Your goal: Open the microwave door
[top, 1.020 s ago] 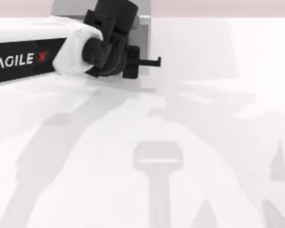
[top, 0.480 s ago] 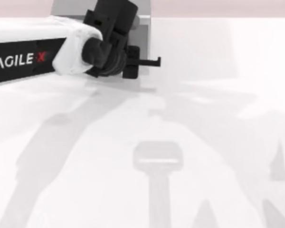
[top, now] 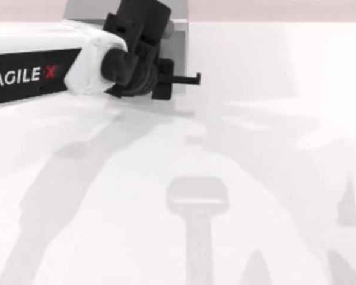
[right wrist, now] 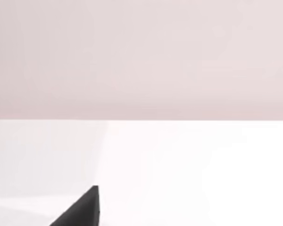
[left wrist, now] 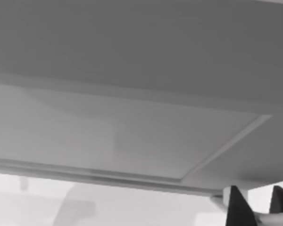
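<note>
the microwave [top: 179, 35] is sitting at the far edge of the table [top: 237, 178], left of the middle in the top view, and most of its grey body is lying hidden under the left arm. the left wrist view is looking closely at the microwave door [left wrist: 132, 136]: a flat grey panel with a large inset window and a paler frame edge running beneath it.

the left gripper [top: 187, 78] is reaching in from the table's left side and is hanging right at the microwave's front, beside its right corner, with a thin dark finger poking out to the right. in the left wrist view two dark fingertips [left wrist: 238, 212] are showing a gap between them, with a pale part of the door's edge lying in that gap; whether they are actually clamping it cannot be told.

the right arm is sitting out of the top view; its wrist camera is facing bare table and a pinkish wall [right wrist: 141, 56], with only one dark finger corner [right wrist: 82, 212] showing, so its state cannot be told.
</note>
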Robot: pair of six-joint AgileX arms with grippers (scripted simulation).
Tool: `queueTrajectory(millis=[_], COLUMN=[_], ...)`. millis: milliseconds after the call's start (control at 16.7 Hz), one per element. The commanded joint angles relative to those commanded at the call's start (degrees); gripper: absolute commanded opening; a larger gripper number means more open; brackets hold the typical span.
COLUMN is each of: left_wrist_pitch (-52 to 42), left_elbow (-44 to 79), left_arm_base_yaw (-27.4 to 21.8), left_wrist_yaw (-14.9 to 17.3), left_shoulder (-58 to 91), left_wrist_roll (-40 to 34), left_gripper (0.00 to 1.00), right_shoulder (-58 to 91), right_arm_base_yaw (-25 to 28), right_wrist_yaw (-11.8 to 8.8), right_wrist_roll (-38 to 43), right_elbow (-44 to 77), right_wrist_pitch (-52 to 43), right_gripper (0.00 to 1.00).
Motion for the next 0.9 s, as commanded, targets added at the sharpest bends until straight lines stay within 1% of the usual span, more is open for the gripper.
queueTrajectory(millis=[300,900], left_wrist_pitch=[1.64,1.64], left_elbow=[-2.93,-3.05], left_arm_base_yaw=[1.10,1.13], left_wrist_yaw=[2.08,2.13], left_shoulder=[-2.26,-2.28], left_wrist_roll=[3.15,3.24], left_gripper=[0.00,0.00], right_shoulder=[0.00,0.00], right_arm_base_yaw=[0.00,0.00], right_wrist_yaw=[0.00,0.00], right_wrist_roll=[0.00,0.00], right_elbow=[0.00,0.00], right_wrist_pitch=[0.00,0.00], right_gripper=[1.00,1.00])
